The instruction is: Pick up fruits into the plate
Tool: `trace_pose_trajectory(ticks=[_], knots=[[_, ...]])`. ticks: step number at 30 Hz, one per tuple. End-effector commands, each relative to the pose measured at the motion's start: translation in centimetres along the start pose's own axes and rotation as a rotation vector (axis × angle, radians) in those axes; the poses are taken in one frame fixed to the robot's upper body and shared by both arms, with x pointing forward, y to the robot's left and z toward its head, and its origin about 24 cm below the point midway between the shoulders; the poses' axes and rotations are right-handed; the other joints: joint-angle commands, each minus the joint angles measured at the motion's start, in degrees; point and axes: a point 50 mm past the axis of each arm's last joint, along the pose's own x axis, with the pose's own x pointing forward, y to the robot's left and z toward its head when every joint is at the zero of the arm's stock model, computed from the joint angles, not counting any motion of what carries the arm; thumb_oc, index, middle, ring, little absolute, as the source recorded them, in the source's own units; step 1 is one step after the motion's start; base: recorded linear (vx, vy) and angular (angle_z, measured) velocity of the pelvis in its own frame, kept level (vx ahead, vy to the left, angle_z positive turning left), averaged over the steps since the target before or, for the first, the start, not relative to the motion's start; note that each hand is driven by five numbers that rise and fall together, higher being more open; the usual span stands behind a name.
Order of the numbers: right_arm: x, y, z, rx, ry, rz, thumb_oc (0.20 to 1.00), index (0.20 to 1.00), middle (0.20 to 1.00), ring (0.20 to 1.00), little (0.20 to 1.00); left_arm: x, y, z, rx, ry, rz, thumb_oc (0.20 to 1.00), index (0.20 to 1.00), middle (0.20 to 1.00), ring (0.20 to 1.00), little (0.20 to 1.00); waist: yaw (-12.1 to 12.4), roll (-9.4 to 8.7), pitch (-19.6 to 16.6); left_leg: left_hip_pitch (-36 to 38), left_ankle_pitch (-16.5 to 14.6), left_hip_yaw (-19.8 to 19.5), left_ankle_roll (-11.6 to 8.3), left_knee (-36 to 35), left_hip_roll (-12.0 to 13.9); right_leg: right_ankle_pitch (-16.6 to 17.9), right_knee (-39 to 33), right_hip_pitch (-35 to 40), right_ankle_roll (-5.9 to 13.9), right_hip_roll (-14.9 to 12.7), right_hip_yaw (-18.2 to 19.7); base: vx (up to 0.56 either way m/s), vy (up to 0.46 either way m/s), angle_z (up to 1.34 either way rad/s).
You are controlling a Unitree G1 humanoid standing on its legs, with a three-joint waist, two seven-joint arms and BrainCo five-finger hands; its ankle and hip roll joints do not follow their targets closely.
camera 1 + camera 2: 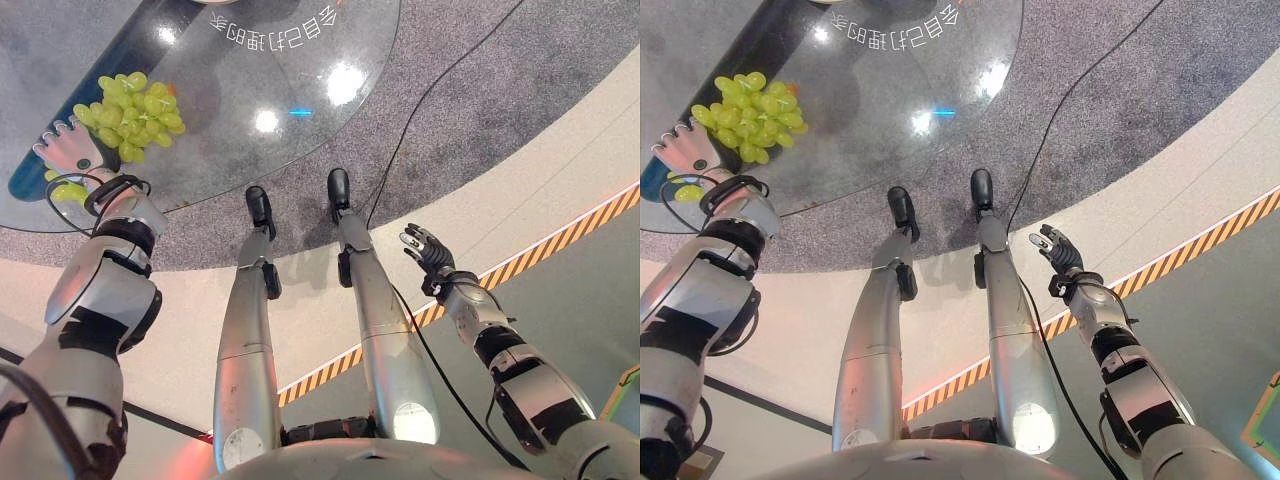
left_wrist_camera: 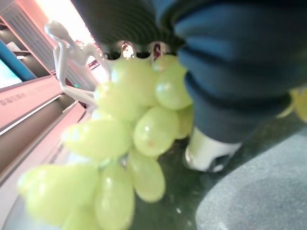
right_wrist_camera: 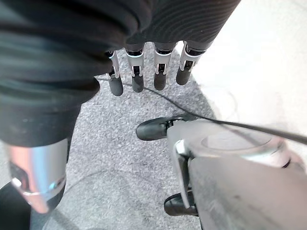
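On glass worktop (image 1: 300,90), far left: grapes (image 1: 135,110) lie just beyond left hand (image 1: 72,150), fingers half curled, closing around bunch. Right hand (image 1: 428,250) low beside body, well apart, fingers relaxed and spread, holding nothing.

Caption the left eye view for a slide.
Left hand closes around the green grapes on the glass table; right hand hangs idle, open.

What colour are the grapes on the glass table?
Light yellow-green. The grapes show best in the left wrist view, close up.
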Motion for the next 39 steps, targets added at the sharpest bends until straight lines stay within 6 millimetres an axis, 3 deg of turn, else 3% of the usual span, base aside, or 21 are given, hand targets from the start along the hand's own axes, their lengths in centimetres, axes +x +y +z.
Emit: trace_pose_trajectory(ticks=[1,15,26,39], knots=[[-1.1,0.0,-1.8,0.038,0.018,0.017,1.0,1.0,1.0,1.0,1.0,0.1,-0.7,-1.9,-0.012,0.078,-0.032,0.2,0.2,0.2,0.2,0.2,0.67,-0.86,-1.04,2.6,-3.79,-5.38,0.63,-0.05,-3.99,-3.06,5.62,0.15,1.18,5.16,-0.62,0.0,0.0,0.0],[-1.8,-0.4,-3.1,0.032,0.049,-0.001,1.0,1.0,1.0,1.0,1.0,0.1,-0.2,-0.4,-0.095,-0.001,-0.002,0.2,0.2,0.2,0.2,0.2,1.25,0.32,-1.04,8.84,-3.6,-5.25,1.32,-2.28,-4.76,-3.81,5.22,5.45,1.12,5.04,-1.16,0.0,-0.002,0.0],[-3.0,-2.1,-4.6,0.039,0.101,-0.062,1.0,1.0,1.0,1.0,1.0,-1.3,-2.3,-1.6,-0.183,-0.014,-0.077,0.2,0.2,0.2,0.2,0.2,2.17,3.23,-1.04,21.26,-3.89,-4.55,1.75,-6.42,-4.47,-5.59,3.31,16.02,1.35,2.61,-1.63,0.02,0.02,-0.02],[-3.8,-2.5,-4.3,0.047,0.054,-0.031,1.0,1.0,1.0,1.0,1.0,-2.7,-3.1,-1.7,-0.233,-0.145,-0.107,0.2,0.2,0.2,0.2,0.2,2.31,5.57,-1.04,34.61,-3.82,-3.99,1.08,-11.31,-3.88,-6.43,-1.02,29.4,1.31,-0.1,-2.87,0.05,0.007,0.03]])
